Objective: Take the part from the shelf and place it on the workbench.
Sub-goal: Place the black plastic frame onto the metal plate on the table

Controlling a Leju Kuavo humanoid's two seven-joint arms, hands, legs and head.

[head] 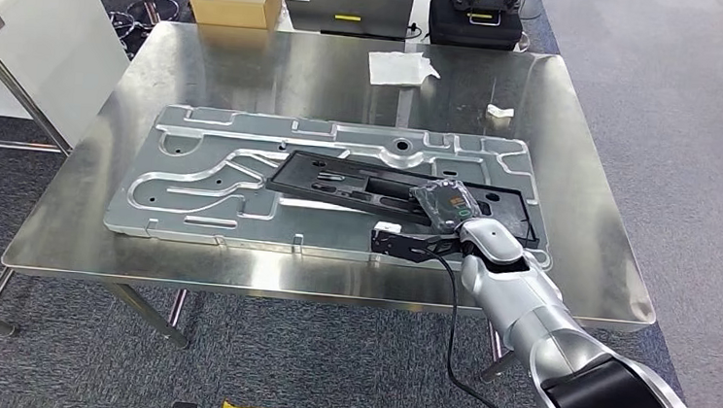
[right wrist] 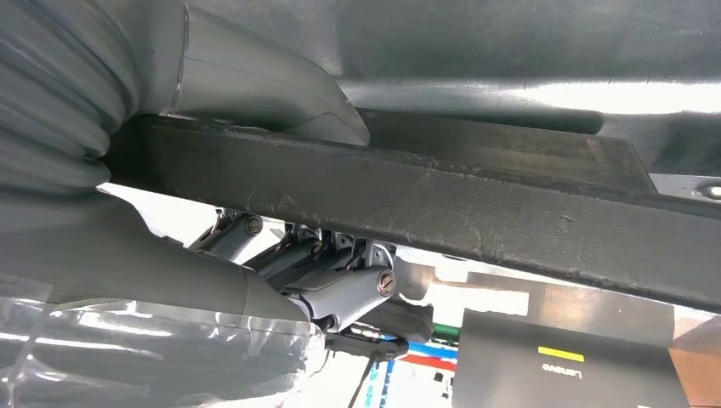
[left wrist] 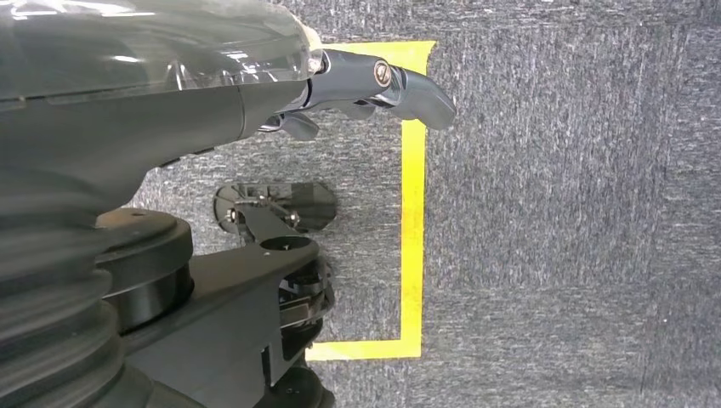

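Grey carpet floor (head: 696,113), yellow tape outline (left wrist: 413,212), white wall panel (head: 30,32)

Right hand (right wrist: 281,280) around black part (right wrist: 442,200)

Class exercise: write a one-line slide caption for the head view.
Right hand grips a black part lying across a large silver plate on the steel workbench.

Your right arm reaches forward over the near edge of the workbench (head: 72,240), its right hand (head: 445,211) gripping the black part (head: 340,178) between thumb and fingers, while your left hand (left wrist: 374,89) hangs down with fingers loosely curled, holding nothing.
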